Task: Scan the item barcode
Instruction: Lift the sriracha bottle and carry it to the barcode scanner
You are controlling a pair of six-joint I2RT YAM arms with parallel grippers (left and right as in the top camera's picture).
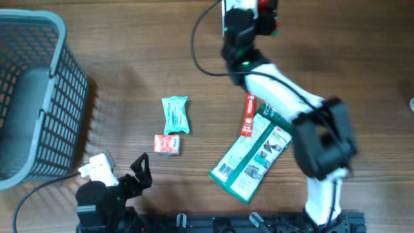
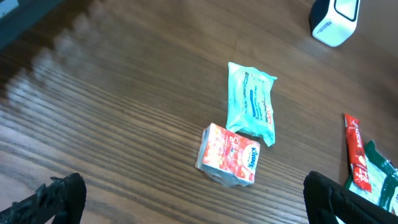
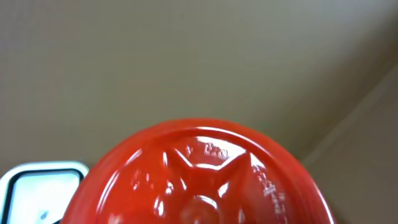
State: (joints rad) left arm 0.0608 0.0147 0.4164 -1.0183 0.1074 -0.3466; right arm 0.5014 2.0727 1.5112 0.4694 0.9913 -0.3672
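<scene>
Red container (image 3: 199, 177) hung close by the scanner (image 3: 38, 190), gripped in the part-closed right tool (image 1: 262, 13); the left tool (image 2: 194, 196) gaped wide, empty, well apart from the scanner. Scanning looked underway; next, its barcode needed facing the scanner.

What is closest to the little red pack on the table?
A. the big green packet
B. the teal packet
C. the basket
B: the teal packet lies just past the red pack, nearly touching it, while the basket and the green packet are farther off to either side.
</scene>
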